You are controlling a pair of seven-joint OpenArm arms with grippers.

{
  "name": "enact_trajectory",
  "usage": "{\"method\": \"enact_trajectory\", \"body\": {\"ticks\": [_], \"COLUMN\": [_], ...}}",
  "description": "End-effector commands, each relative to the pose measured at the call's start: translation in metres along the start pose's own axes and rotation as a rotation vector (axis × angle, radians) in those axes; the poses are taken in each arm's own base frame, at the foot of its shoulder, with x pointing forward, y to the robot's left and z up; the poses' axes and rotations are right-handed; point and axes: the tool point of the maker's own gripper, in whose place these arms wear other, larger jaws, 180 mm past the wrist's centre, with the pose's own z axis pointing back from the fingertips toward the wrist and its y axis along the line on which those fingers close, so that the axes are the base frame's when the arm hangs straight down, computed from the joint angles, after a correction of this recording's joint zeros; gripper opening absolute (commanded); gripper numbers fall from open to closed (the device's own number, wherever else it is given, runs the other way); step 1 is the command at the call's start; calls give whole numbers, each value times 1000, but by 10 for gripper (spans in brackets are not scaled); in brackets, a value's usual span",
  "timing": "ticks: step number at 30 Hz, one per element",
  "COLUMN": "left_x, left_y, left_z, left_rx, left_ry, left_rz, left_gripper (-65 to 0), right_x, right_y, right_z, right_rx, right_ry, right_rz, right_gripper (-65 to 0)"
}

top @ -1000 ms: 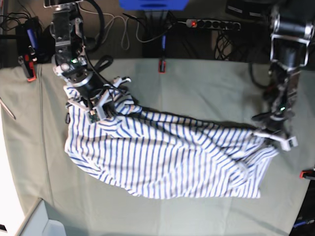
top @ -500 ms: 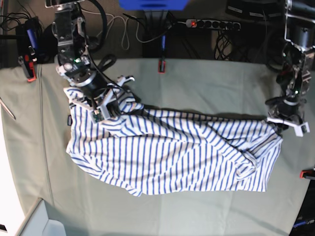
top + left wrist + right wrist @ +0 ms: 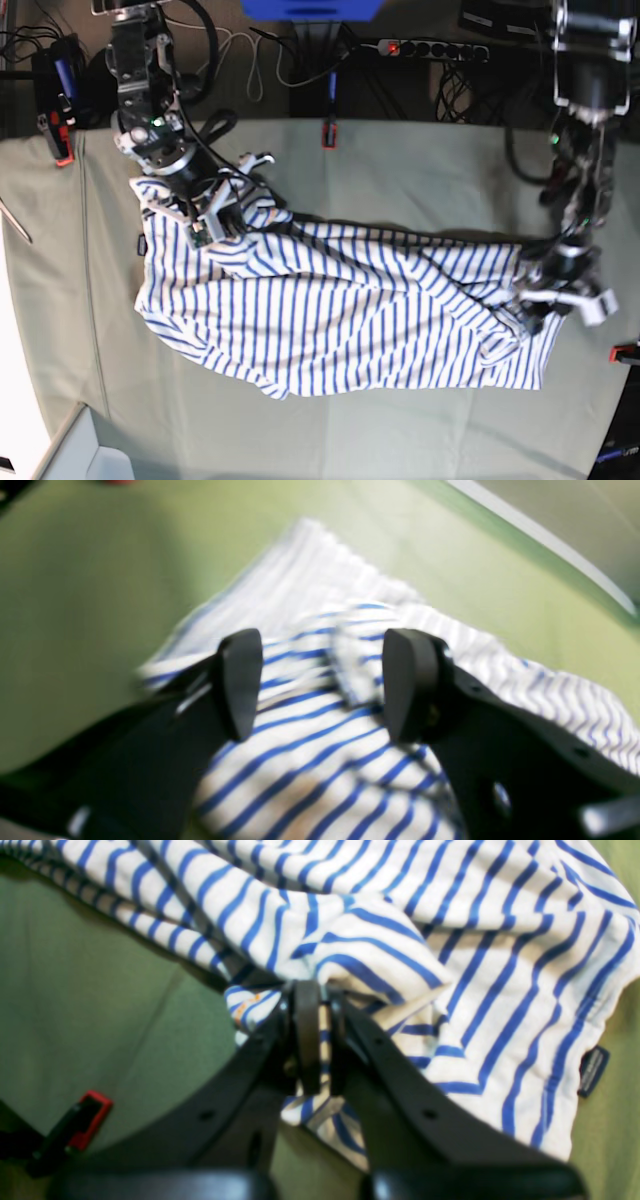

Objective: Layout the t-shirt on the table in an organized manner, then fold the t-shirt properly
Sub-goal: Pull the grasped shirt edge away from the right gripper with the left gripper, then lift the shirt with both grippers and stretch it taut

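The white, blue-striped t-shirt point(image 3: 340, 310) lies rumpled and stretched across the grey-green table point(image 3: 420, 170). On the base view's left, my right gripper point(image 3: 207, 222) is shut on a bunched fold at the shirt's upper left corner. The right wrist view shows the same grip point(image 3: 315, 1032), with the dark tag point(image 3: 592, 1071) at the hem on the right. Over the shirt's right end, my left gripper point(image 3: 560, 298) hangs open. In the blurred left wrist view its fingers point(image 3: 240, 680) stand wide apart above the striped cloth point(image 3: 310, 740), gripping nothing.
Red-and-black clamps sit on the table's far edge point(image 3: 328, 133), left corner point(image 3: 58, 135) and right edge point(image 3: 625, 352). A power strip point(image 3: 430, 47) and cables lie behind the table. A white ledge point(image 3: 20, 400) runs along the lower left.
My left gripper has opened and let go of the shirt's right end, then moved up. That end has settled on the table. The right gripper has held its grip.
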Motion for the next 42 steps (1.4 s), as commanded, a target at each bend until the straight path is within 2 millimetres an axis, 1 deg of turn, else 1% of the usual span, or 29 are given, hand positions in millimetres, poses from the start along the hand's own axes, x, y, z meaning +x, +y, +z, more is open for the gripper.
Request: {"method": "enact_trajectory", "body": {"ticks": [1,3,4,6,10,11,13,18,21,28,31,34,36,37,38,41,42], "left_x": [20,3,-1,-6,-18,-20,-20,-18,-18,-16,-11,-10,2,3,5,17,23], "left_y": [-2,-12,-12,-9,6,3,0,-4,-5,-6,-10,-11,-24,-26,-33,-53,-55], "left_z": [-10,-25,-30,-41,-50,-53,-57,-59,-59,-60,-62,-62,-62,-58,-53,-36,-29], "left_rx": [-3,-1,8,35,96,98,101,96,95,93,86,82,44,29,4,-71,-89], "left_ry": [-45,7,18,39,85,93,97,93,92,89,80,80,49,38,25,-31,-49], "left_rz": [-18,-17,-13,4,22,31,41,44,45,47,49,49,44,36,31,20,7], "left_gripper": [-279,-279,-279,-279,-279,-279,-279,-285,-346,-572,-642,-647,-648,-648,-648,-648,-648], "right_x": [15,15,15,15,16,16,16,14,15,15,15,15,16,15,15,17,17], "right_y": [1,1,1,1,0,0,0,0,-1,-1,-1,-2,-3,-4,-4,-5,-5], "right_z": [1,1,1,1,1,1,1,0,-1,-1,-1,-1,-1,-1,-1,-1,-1], "right_rx": [13,13,13,13,11,11,10,11,10,10,10,9,7,6,6,4,4], "right_ry": [-54,-54,-54,-54,-55,-55,-55,-50,-52,-50,-50,-51,-52,-51,-51,-54,-54], "right_rz": [3,3,3,3,3,3,2,0,1,2,2,4,5,6,6,7,7], "right_gripper": [-650,-650,-650,-650,-650,-650,-650,-650,-650,-650,-650,-650,-650,-650,-650,-650,-650]}}
